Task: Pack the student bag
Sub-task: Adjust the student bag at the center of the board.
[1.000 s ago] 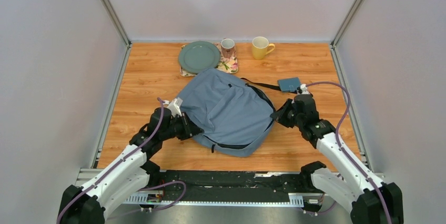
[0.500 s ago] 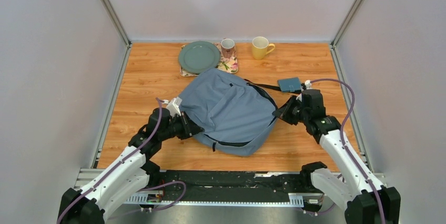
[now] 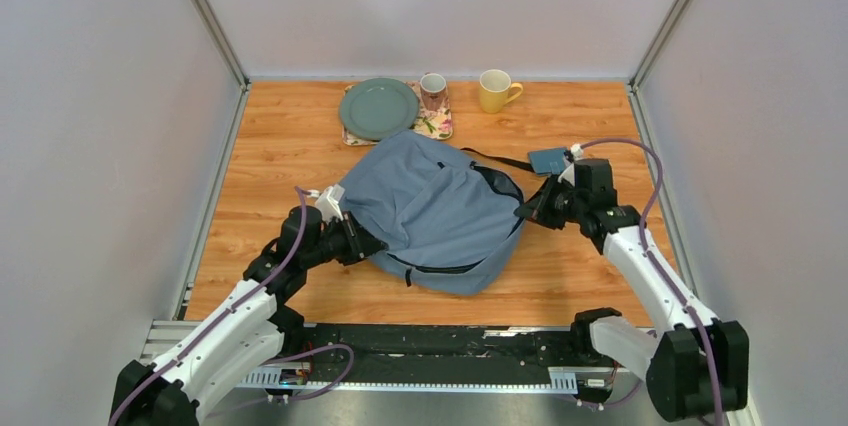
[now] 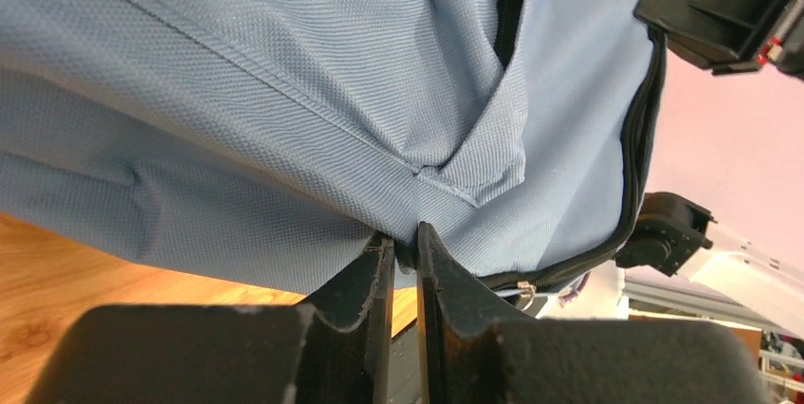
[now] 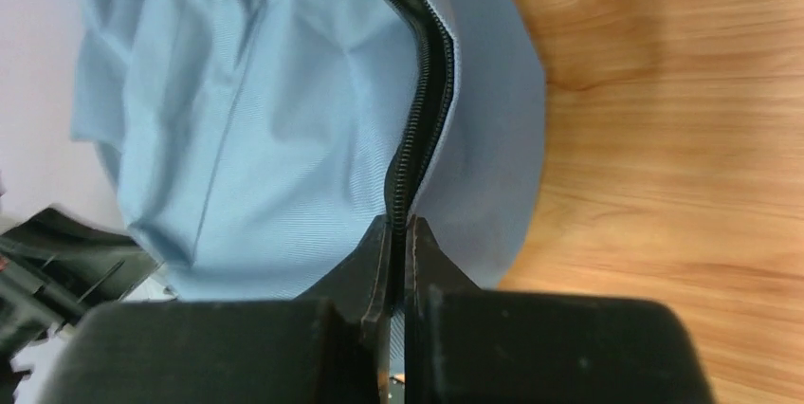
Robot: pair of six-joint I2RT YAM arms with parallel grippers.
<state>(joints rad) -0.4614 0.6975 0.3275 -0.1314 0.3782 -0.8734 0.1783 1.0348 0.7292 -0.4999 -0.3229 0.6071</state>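
Observation:
The student bag, a soft grey-blue backpack with black zipper trim, lies flat in the middle of the table. At its left edge my left gripper is shut on a fold of the bag's fabric; the pinched cloth bunches between the fingertips. At the bag's right edge my right gripper is shut on the black zipper line, which runs straight into the closed fingers. A black strap trails from the bag toward the back right.
A small flat teal case lies just behind the right wrist. At the back stand a green plate on a floral mat, a patterned mug and a yellow mug. Metal rails border the wooden table.
The right gripper has risen a little and turned slightly at the bag's right edge, holding the zipper line. The left gripper keeps its hold on the fabric and has hardly moved.

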